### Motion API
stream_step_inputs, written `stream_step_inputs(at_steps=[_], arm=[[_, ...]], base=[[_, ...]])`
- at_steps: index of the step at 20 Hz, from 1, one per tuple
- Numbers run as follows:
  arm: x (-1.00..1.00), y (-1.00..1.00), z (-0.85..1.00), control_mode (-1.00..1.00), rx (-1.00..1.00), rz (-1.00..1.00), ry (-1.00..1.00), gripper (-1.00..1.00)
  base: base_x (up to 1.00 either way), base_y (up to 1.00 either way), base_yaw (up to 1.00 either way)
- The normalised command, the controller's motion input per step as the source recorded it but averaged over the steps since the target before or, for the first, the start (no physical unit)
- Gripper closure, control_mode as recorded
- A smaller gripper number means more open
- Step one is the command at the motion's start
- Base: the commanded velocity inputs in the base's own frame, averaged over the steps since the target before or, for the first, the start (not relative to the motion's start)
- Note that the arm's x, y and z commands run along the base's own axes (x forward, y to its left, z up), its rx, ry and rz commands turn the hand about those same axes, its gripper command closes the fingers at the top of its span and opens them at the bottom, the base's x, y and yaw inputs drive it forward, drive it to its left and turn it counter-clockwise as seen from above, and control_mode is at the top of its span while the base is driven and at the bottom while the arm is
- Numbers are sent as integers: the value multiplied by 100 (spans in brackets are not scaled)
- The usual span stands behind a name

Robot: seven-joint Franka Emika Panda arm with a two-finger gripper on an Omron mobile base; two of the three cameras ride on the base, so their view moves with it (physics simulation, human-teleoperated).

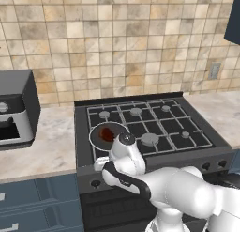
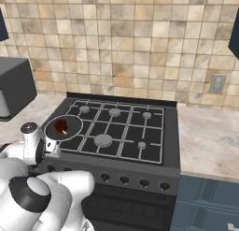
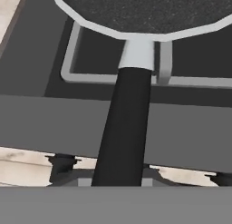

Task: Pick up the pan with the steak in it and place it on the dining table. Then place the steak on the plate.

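The round black pan [image 1: 97, 135] with a silvery rim sits on the front left burner of the stove. The small reddish-brown steak [image 1: 107, 134] lies in it, a little left of centre. From the right base view the pan [image 2: 55, 131] and steak [image 2: 61, 126] are at the stove's near left corner. My hand hangs over the stove's front edge, right at the pan. In the hand view the straight black handle [image 3: 127, 123] runs from the pan [image 3: 149, 10] down into my gripper [image 3: 118, 182], which is shut on it. The dining table and plate are out of view.
The black gas stove [image 1: 187, 153] has grey grates and several other burners, with knobs along its front [image 2: 123, 180]. A dark toaster oven [image 1: 16, 109] stands on the stone counter [image 1: 51, 142] to the left. More counter [image 2: 210, 136] lies right, and the tiled wall is behind.
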Motion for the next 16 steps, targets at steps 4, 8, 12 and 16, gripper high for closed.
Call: stream_step_inputs(at_steps=[4,8,12,16], arm=[[-13,0,77,-100,1,-11,0,100],[-27,0,93,-100,0,-11,0,100],[-42,0,94,-100,2,-11,0,100],[-56,0,94,-100,4,-11,0,100]], base=[[0,0,0],[0,0,0],[0,0,0],[0,0,0]])
